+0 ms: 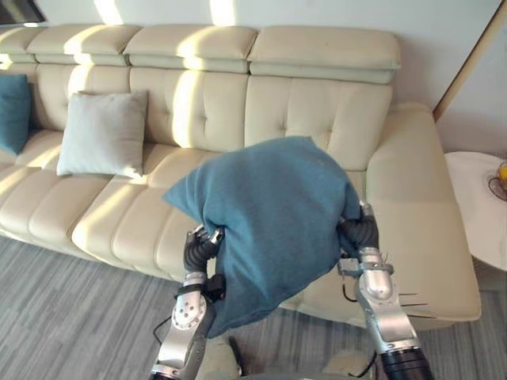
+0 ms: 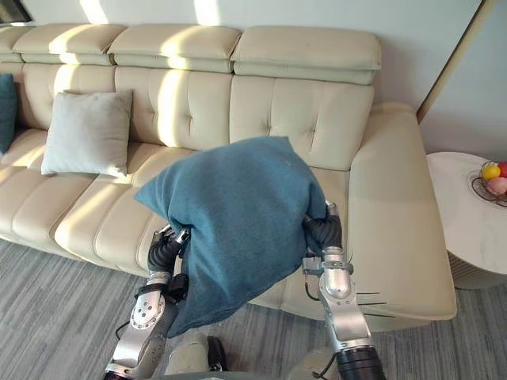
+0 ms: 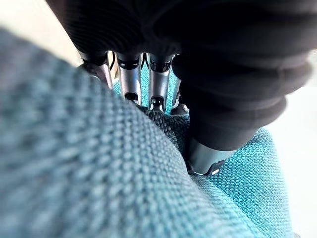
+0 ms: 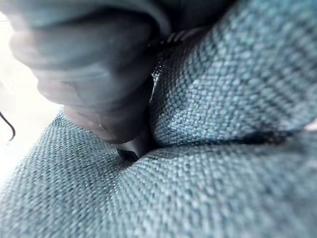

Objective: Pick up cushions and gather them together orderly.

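The teal cushion [image 1: 277, 214] is hanging before the sofa [image 1: 317, 111], carried between the left hand [image 1: 200, 247] and the right hand [image 1: 360, 232]; both hands are pinching it. Held only at its sides, the sagging cushion is probably risking a slip.

large teal fabric cushion [image 1: 273, 214] in the fingers [image 3: 130, 79] of the left hand [image 1: 204, 242], over the front of a cream tufted leather sofa [image 1: 317, 111], pale grey square fabric cushion [image 1: 103, 133] on its seat well left of the fingers, round white counter [image 2: 467, 229] well right

Left hand [image 1: 203, 245], right hand [image 1: 360, 232], both aloft.
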`<state>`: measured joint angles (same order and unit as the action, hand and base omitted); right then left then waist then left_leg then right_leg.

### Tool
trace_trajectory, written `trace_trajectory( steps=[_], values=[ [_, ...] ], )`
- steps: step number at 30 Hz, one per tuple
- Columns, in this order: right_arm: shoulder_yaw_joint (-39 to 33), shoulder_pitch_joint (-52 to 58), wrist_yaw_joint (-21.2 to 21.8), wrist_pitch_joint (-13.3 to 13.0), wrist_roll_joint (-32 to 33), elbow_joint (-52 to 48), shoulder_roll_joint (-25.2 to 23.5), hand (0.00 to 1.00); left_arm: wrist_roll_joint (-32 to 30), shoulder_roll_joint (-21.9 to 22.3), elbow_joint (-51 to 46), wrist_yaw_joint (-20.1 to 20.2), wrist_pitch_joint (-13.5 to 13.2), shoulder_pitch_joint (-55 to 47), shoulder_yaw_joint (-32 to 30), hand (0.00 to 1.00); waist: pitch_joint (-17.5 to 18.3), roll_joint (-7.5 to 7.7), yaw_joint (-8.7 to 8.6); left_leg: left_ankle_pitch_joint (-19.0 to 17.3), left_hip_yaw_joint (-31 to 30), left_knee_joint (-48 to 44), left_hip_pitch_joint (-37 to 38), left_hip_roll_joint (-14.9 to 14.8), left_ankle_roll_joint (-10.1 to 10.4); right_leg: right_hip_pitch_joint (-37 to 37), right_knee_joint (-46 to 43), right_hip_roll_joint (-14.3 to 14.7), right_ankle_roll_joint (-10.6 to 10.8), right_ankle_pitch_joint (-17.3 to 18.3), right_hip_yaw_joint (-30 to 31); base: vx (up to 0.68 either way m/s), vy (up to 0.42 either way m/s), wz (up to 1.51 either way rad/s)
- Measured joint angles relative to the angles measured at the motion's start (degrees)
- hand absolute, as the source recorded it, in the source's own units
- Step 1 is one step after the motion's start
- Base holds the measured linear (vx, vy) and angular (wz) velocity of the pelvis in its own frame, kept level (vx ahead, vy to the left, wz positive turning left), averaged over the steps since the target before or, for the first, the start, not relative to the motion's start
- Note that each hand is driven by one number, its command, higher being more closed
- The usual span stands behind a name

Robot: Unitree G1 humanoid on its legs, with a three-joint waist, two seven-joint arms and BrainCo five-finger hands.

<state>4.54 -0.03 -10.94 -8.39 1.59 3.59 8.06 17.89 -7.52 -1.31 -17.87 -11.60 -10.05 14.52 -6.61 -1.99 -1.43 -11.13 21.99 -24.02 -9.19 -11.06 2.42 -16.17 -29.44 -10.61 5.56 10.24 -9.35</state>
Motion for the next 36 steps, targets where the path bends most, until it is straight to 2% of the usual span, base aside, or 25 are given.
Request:
trace_trajectory(
  steps=[1,2,5,8,14,17,20,22,24,26,27,28,29,30,31,32,35,36],
  values=[
    [-0.1,-0.1,-0.7,-0.4,-0.5,0.0,2.0,1.00,-1.3,1.2,0.6,0.2,0.2,0.4,0.3,1.00,-0.2,-0.86,-0.99,0.0,-1.7,-0.4,-0.9,1.2,-0.1,0.4,2.6,1.8,-2.9,-0.2,1.3,0.22,0.078,0.35],
    [-0.2,0.1,-0.8,-0.4,-0.5,-0.1,3.0,1.00,-1.7,1.9,0.6,0.2,0.2,0.5,1.0,1.00,-0.4,-1.71,-1.24,0.0,-3.4,-0.6,-1.4,1.7,0.0,0.4,2.7,2.3,-2.5,-0.4,2.8,0.15,0.046,0.29],
    [-1.2,2.2,-0.3,-0.2,0.0,-0.1,3.5,1.00,-2.1,2.8,1.6,1.0,0.6,1.4,1.3,1.00,-0.5,-1.85,-0.87,0.2,-5.3,0.0,-0.9,2.0,0.3,1.3,2.9,2.4,-2.4,0.5,2.9,0.17,-0.019,0.11],
    [-3.9,4.2,0.0,-0.1,0.0,-1.0,3.4,1.00,-2.1,2.7,2.1,3.0,0.8,1.7,3.4,1.00,-0.5,-1.85,-1.13,2.1,-6.8,5.5,1.8,3.0,1.7,3.4,5.0,2.5,-2.4,0.5,2.0,0.09,-0.039,0.22],
    [-6.9,5.2,0.0,-0.1,-0.3,-2.9,2.0,1.00,-2.7,2.2,2.1,4.2,1.2,2.4,5.1,1.00,-0.5,-1.88,-1.68,5.4,-6.7,14.4,6.0,4.5,2.5,4.6,6.9,2.5,-2.7,0.3,2.3,0.02,-0.015,0.03],
    [-6.9,5.2,0.0,-0.1,-1.8,-2.9,1.6,1.00,-3.1,1.5,2.6,4.2,1.2,2.5,5.1,1.00,-0.4,-2.00,-2.29,6.1,-5.9,15.8,6.7,5.0,2.6,4.2,7.3,2.6,-2.6,0.3,3.6,-0.02,0.011,-0.17],
    [-6.9,5.9,-0.1,0.0,-2.2,-2.9,1.3,1.00,-4.0,1.3,4.4,4.2,1.2,2.9,5.1,1.00,-0.4,-2.03,-2.64,5.1,-4.7,10.6,4.5,4.3,2.2,3.9,7.9,2.9,-2.6,0.3,5.2,-0.03,0.000,-0.16],
    [-6.9,7.1,-0.1,0.1,-2.2,-2.9,0.9,1.00,-4.1,1.3,5.6,4.2,1.5,2.8,5.1,1.00,-1.2,-1.89,-2.51,4.9,-5.7,-5.9,-1.6,1.5,2.0,6.2,8.7,3.7,-2.6,0.2,6.2,-0.03,-0.044,-0.20],
    [-6.8,7.8,-0.1,0.3,-2.2,-2.9,0.9,1.00,-4.1,1.6,6.0,4.2,1.8,2.1,5.1,1.00,-1.3,-2.58,-2.35,5.4,-7.2,-12.9,-3.3,-0.1,1.9,8.6,8.9,4.5,-3.0,0.8,6.7,-0.02,0.049,-0.26],
    [-6.8,7.6,-0.2,0.2,-2.2,-3.1,0.9,1.00,-4.1,1.6,6.3,4.3,1.8,2.3,5.1,1.00,-1.0,-2.03,-2.41,6.1,-8.4,-12.8,-3.4,-0.1,1.9,9.0,10.5,4.5,-3.8,0.9,7.8,-0.01,0.060,-0.14],
    [-6.8,7.6,-0.4,0.2,-2.2,-3.2,0.9,1.00,-4.3,1.7,6.3,4.4,1.8,2.5,5.1,1.00,-1.0,-2.05,-2.45,4.8,-8.5,-12.1,-3.6,0.2,1.5,9.0,11.2,4.5,-4.0,0.7,8.2,-0.01,0.038,-0.08],
    [-6.8,7.4,-0.6,0.2,-2.2,-3.2,0.9,1.00,-5.2,1.7,6.3,4.7,1.7,2.6,5.1,1.00,-1.0,-2.08,-2.48,2.4,-9.9,-7.1,-3.3,1.6,1.4,8.8,12.2,4.5,-4.2,0.0,9.2,0.00,0.053,-0.11],
    [-6.9,7.4,-0.7,0.2,-2.2,-3.2,0.9,1.00,-5.2,1.7,6.3,4.7,1.8,2.5,5.1,1.00,-1.0,-2.09,-2.41,2.0,-12.0,-1.8,-2.9,2.9,1.8,8.8,13.1,4.4,-3.7,-0.5,9.6,0.01,0.102,-0.34],
    [-6.9,7.4,-0.7,0.3,-2.2,-3.0,1.1,1.00,-5.2,1.8,6.3,4.7,1.8,2.2,5.1,1.00,-0.8,-2.72,-2.09,3.9,-14.1,7.1,-0.8,3.6,3.5,8.8,13.8,5.1,-3.0,-1.0,10.4,0.04,0.116,-0.43],
    [-6.9,7.4,-0.7,0.3,-2.2,-2.9,1.3,1.00,-5.3,1.8,6.3,4.8,1.9,2.1,5.1,1.00,-0.7,-3.61,-1.94,5.6,-14.4,10.3,0.0,3.4,4.6,8.8,13.9,6.0,-2.7,-1.1,11.0,0.07,0.161,-0.68],
    [-6.8,7.4,-0.6,0.6,-2.4,-1.8,0.5,1.00,-5.5,0.8,6.8,4.9,2.2,2.1,5.0,1.00,-0.4,-3.03,-1.28,7.0,-13.2,11.3,1.2,3.5,3.7,8.9,14.0,6.1,-1.7,-1.5,12.9,0.12,0.144,-0.57],
    [-6.8,7.7,-0.6,0.9,-4.5,-1.9,-0.4,1.00,-6.9,-0.3,6.8,5.0,2.4,2.3,5.1,1.00,0.3,-1.16,-1.79,7.2,-10.6,14.1,1.9,6.1,2.5,8.8,17.5,3.6,0.8,-3.3,14.9,0.13,0.146,-0.32],
    [-6.8,7.6,-0.6,0.9,-4.6,-1.9,-0.4,1.00,-7.3,-0.4,6.8,5.0,2.4,2.4,5.1,1.00,0.3,-1.09,-1.81,7.3,-10.1,14.4,2.0,6.4,2.3,8.8,18.1,3.2,1.1,-3.6,15.4,0.12,0.176,-0.26]
  ],
)
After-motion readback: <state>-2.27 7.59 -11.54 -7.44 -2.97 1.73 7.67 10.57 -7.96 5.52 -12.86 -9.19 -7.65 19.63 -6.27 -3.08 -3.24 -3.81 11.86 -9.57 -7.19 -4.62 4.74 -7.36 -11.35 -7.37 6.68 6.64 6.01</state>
